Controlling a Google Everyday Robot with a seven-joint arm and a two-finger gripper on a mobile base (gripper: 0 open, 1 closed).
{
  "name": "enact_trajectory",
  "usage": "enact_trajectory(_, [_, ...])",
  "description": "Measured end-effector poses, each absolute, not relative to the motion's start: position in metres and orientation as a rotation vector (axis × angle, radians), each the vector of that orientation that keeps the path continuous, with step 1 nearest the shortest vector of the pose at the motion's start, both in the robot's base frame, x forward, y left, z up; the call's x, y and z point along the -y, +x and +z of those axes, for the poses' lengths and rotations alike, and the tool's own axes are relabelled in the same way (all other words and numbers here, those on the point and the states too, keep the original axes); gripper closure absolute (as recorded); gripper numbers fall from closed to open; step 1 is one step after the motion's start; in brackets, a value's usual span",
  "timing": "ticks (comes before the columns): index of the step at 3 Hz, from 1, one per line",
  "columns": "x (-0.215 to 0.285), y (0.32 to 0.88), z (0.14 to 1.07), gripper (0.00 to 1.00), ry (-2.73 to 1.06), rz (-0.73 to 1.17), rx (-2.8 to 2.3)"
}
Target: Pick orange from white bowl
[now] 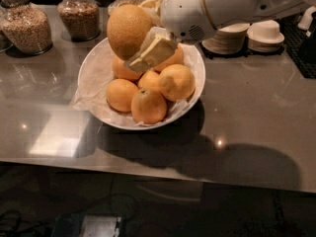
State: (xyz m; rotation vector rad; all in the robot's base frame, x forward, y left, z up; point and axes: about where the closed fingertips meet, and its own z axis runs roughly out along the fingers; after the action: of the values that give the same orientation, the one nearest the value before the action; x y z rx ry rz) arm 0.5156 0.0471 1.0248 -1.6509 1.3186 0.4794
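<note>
My gripper (140,38) is shut on a large round orange (128,30) and holds it in the air above the back left part of the white bowl (94,63). One cream-coloured finger (150,53) lies across the orange's right side; the other finger is mostly hidden behind the fruit. The wide white bowl, lined with crinkled white paper, sits on the grey counter and holds several more oranges (148,90) piled at its middle and right. The white arm (217,6) reaches in from the upper right.
Three glass jars of grain (27,26) stand along the back left of the counter. Stacked off-white bowls and plates (247,36) sit at the back right. The counter's front edge (158,169) runs across the lower part, with dark floor below.
</note>
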Motion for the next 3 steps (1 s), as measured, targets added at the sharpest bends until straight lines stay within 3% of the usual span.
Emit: enact_trajectory(3, [-0.054, 0.401, 1.079, 1.00, -1.779, 0.341, -0.881])
